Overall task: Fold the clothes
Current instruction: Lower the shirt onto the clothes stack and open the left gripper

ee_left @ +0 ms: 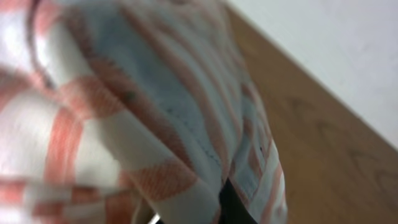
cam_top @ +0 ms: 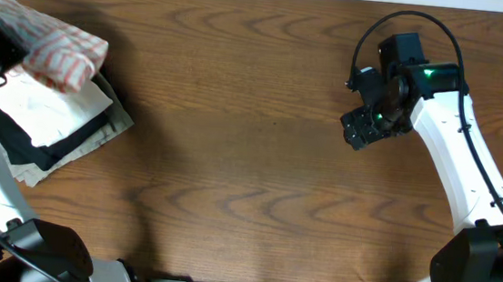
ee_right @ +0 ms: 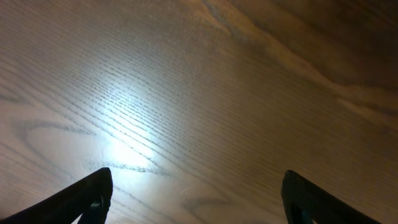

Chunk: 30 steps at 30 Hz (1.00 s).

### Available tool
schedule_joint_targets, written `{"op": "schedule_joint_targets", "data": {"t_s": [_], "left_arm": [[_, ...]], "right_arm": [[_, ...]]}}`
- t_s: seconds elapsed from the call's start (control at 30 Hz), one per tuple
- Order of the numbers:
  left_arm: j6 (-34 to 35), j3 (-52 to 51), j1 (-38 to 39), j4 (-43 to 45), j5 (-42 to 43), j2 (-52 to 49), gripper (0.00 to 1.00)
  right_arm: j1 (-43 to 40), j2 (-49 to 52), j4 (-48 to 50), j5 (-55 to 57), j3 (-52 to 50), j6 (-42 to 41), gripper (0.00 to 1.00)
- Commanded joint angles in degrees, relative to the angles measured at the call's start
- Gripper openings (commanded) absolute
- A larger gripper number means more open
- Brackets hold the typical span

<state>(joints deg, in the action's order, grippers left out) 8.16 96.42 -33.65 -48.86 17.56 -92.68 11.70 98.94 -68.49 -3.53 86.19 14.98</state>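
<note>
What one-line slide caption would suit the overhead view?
Left gripper holds a bunched striped shirt over folded garments; right gripper hovers open over the wooden table.

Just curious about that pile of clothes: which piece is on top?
The orange-striped shirt, bunched in the left gripper; the white garment, black garment and khaki garment lie flat beneath it.

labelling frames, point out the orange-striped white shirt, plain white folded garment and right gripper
orange-striped white shirt (cam_top: 58, 51), overhead view, bunched middle
plain white folded garment (cam_top: 44, 109), overhead view, flat top
right gripper (ee_right: 199, 196), right wrist view, between fingertips
</note>
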Motion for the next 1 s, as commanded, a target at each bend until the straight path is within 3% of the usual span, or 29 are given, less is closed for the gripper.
{"op": "schedule_joint_targets", "data": {"t_s": [0.0,0.33,0.37,0.43,0.47,0.57,0.6,0.8,0.87,0.93,0.97], "left_arm": [[0.7,0.3,-1.6,-2.7,-0.3,0.2,0.06],[0.7,0.3,-8.3,-12.1,-0.7,0.2,0.06],[0.7,0.3,-8.8,-13.1,-0.7,0.2,0.12],[0.7,0.3,-9.5,-15.1,-0.7,0.2,0.61],[0.7,0.3,-9.8,-16.2,-0.7,0.2,0.72],[0.7,0.3,-10.5,-18.7,-0.7,0.3,0.9],[0.7,0.3,-10.7,-19.1,-0.3,0.5,0.91],[-0.3,0.8,-11.2,-15.1,9.2,4.0,0.88],[-0.2,0.8,-11.2,-12.4,12.1,5.5,0.74],[-0.2,0.8,-10.9,-11.0,12.5,6.3,0.47],[-0.2,0.8,-10.7,-10.9,12.5,6.3,0.39]], "right_arm": [[0.3,-1.0,-0.6,0.3,0.8,0.1,0.85],[0.3,-1.0,-1.7,0.3,0.8,0.1,0.86],[0.3,-1.0,-1.7,0.3,0.8,0.1,0.86],[0.3,-1.0,-1.6,0.3,0.8,0.1,0.86],[0.3,-1.0,-1.6,0.3,0.8,0.1,0.86],[0.3,-1.0,-1.6,0.3,0.8,0.3,0.86],[0.3,-1.0,-1.6,0.3,0.8,0.3,0.86],[0.2,-1.0,-1.4,0.3,0.8,0.5,0.86],[0.3,-1.0,-1.4,0.3,0.8,0.5,0.86],[0.3,-1.0,-1.3,0.3,0.8,0.5,0.86],[0.2,-1.0,-1.3,0.3,0.8,0.5,0.86]]}}
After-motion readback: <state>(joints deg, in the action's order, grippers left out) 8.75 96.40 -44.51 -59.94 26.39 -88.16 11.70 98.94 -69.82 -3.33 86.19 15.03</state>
